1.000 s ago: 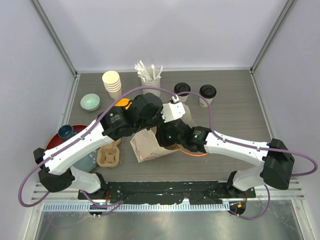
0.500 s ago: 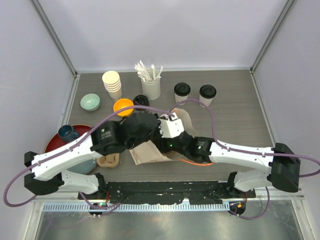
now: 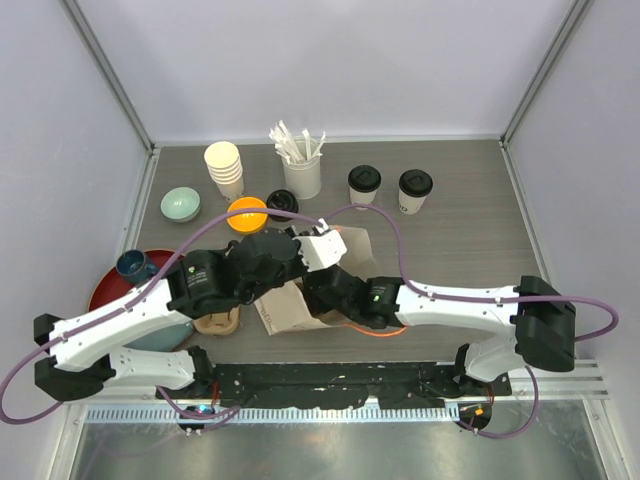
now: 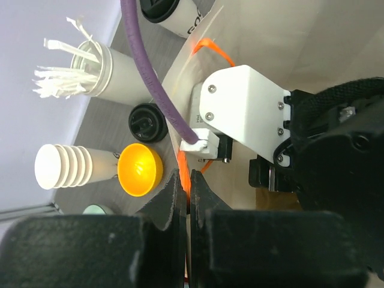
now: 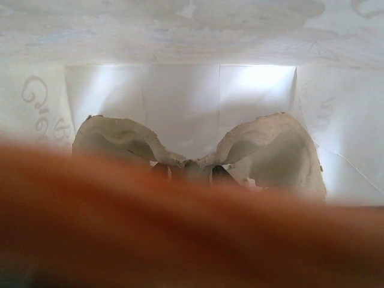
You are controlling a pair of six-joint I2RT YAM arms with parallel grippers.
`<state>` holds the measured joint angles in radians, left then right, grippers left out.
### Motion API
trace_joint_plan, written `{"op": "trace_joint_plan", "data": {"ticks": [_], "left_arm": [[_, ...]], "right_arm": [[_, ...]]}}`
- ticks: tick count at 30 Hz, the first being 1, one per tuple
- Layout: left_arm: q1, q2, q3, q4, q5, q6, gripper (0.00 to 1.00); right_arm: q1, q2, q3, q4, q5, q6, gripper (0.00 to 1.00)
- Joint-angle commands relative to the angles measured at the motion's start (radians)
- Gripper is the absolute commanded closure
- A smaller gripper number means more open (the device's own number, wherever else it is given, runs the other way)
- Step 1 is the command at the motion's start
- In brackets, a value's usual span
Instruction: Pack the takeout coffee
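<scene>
Two white cups with black lids (image 3: 364, 184) (image 3: 414, 190) stand at the back right, apart from both grippers. One also shows in the left wrist view (image 4: 171, 12). A brown paper bag (image 3: 285, 310) lies at the table's middle under both wrists. My left gripper (image 4: 186, 186) is shut on the bag's orange handle (image 4: 183, 171). My right gripper (image 5: 191, 172) is inside the bag, its dark fingertips (image 5: 159, 171) closed on the centre of a pulp cup carrier (image 5: 264, 144). A blurred orange handle (image 5: 180, 228) crosses the front of that view.
A second pulp carrier (image 3: 215, 322) lies left of the bag. An orange bowl (image 3: 246, 214), a loose black lid (image 3: 282, 202), stacked cream cups (image 3: 224, 165) and a cup of straws (image 3: 302, 172) stand behind. A green bowl (image 3: 181, 204) and a red plate (image 3: 105, 285) sit at left.
Both wrists and the bag have moved a little toward the near side. The orange bowl and the loose black lid, covered before by the left arm, now show.
</scene>
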<state>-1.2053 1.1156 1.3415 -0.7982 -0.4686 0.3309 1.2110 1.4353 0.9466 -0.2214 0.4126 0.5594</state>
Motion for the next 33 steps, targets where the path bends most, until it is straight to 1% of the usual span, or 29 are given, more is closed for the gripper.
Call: {"op": "trace_joint_plan", "data": {"ticks": [1, 5, 7, 11, 14, 15, 17, 20, 21, 22, 23, 25, 27, 31, 33], "left_arm": [[0.029, -0.007, -0.022, 0.056, -0.038, -0.091, 1.0], [0.056, -0.019, -0.073, 0.053, -0.004, -0.121, 1.0], [0.093, -0.02, -0.077, 0.039, 0.027, -0.124, 1.0], [0.139, -0.007, -0.091, 0.028, 0.038, -0.139, 1.0], [0.153, -0.007, -0.081, 0.053, 0.022, -0.139, 1.0], [0.153, -0.008, -0.071, 0.063, 0.019, -0.138, 1.0], [0.154, -0.007, -0.039, 0.068, 0.021, -0.136, 1.0], [0.153, -0.008, -0.015, 0.045, 0.085, -0.125, 1.0], [0.153, -0.007, -0.015, 0.024, 0.138, -0.13, 1.0], [0.153, -0.008, -0.018, 0.013, 0.16, -0.133, 1.0], [0.153, -0.005, -0.025, 0.002, 0.186, -0.141, 1.0], [0.153, -0.007, -0.031, -0.022, 0.238, -0.165, 1.0], [0.153, -0.007, -0.025, -0.033, 0.24, -0.185, 1.0], [0.153, 0.001, -0.002, -0.021, 0.18, -0.19, 1.0], [0.153, 0.001, 0.005, -0.019, 0.177, -0.19, 1.0]], "right_arm": [[0.054, -0.048, -0.021, -0.022, 0.046, -0.061, 0.59], [0.065, -0.122, -0.072, 0.077, 0.055, -0.118, 0.59], [0.067, -0.168, -0.129, 0.146, 0.051, -0.153, 0.58], [0.067, -0.185, -0.155, 0.197, -0.011, -0.234, 0.58], [0.071, -0.147, -0.129, 0.139, -0.08, -0.298, 0.6], [0.071, -0.141, -0.126, 0.119, -0.122, -0.308, 0.6], [0.071, -0.125, -0.129, 0.088, -0.159, -0.313, 0.61], [0.07, -0.118, -0.123, 0.051, -0.121, -0.27, 0.6], [0.07, -0.11, -0.118, 0.048, -0.114, -0.262, 0.59], [0.068, -0.108, -0.106, 0.041, -0.097, -0.253, 0.58], [0.065, -0.104, -0.098, 0.036, -0.089, -0.244, 0.54], [0.041, -0.082, -0.063, 0.001, -0.083, -0.194, 0.52], [0.03, -0.067, -0.039, -0.027, -0.096, -0.176, 0.5], [0.028, -0.024, 0.007, -0.1, -0.106, -0.168, 0.47], [0.025, -0.012, 0.02, -0.127, -0.116, -0.162, 0.44]]}}
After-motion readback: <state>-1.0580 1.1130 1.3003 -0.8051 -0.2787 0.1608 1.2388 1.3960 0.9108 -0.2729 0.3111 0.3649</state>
